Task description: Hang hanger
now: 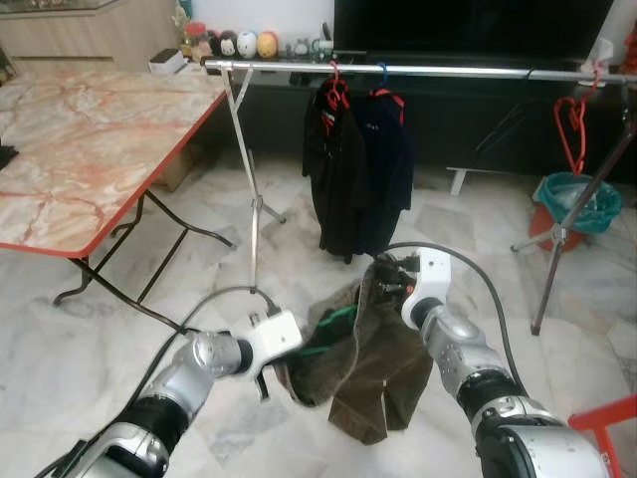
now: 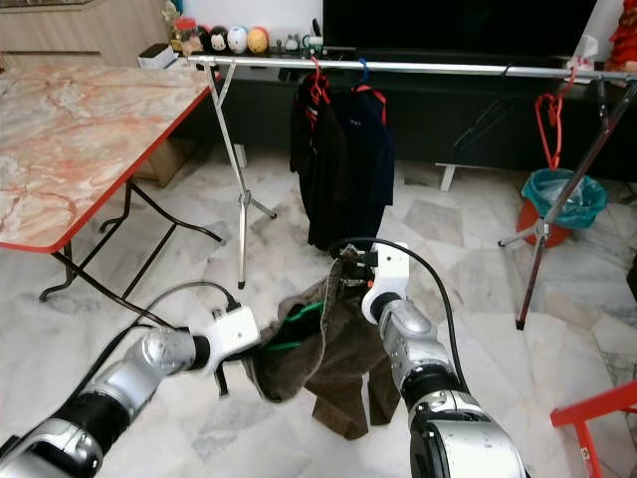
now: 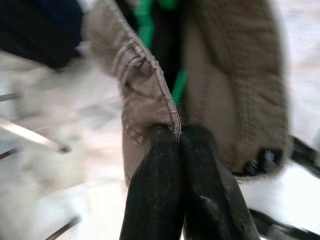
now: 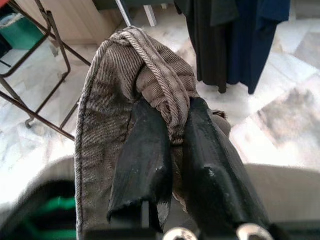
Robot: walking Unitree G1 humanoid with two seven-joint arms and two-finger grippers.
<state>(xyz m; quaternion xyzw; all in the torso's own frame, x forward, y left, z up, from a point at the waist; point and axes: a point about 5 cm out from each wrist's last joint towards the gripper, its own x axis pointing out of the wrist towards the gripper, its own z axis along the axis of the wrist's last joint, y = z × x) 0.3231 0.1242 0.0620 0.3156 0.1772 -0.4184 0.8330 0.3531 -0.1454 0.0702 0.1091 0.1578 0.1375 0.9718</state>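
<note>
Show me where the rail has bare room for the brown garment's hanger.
The rail is bare between the blue hanger and the empty black hanger, and again between the left support pole and the red hanger holding the black garment. The middle is crowded: black and navy garment hang touching.

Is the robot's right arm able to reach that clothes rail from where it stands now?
Probably not yet. The right gripper is shut on the brown garment, low and short of the rail; nothing blocks the way, but the robot looks to need a step closer.
</note>
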